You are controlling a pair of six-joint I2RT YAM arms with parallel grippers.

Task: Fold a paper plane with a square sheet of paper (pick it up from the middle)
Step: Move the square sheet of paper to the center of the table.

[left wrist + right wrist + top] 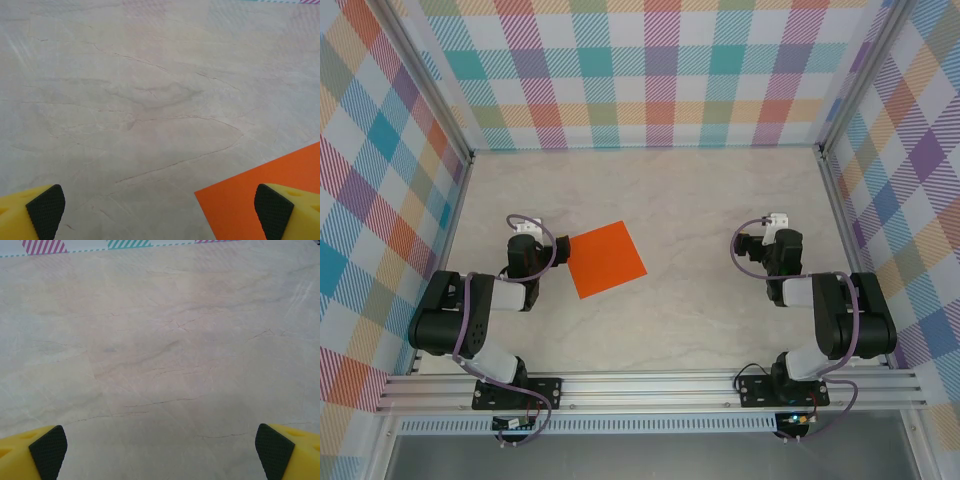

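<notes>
left gripper (pixel 160 214) spread beside orange sheet (pixel 606 259); plaid walls (pixel 640 70) ring table (pixel 700 330)

Lab cell; plaid walls (pixel 650 70); aluminium rail (pixel 650 385)

Both arms folded low, left gripper (pixel 160 212) and right gripper (pixel 160 452) with jaws spread wide.

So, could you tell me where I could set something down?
The far half of the table, to the checked wall, is bare, as is the strip between the square sheet of paper and the right fingers. Crowded only at the left fingers, beside the sheet.
</notes>
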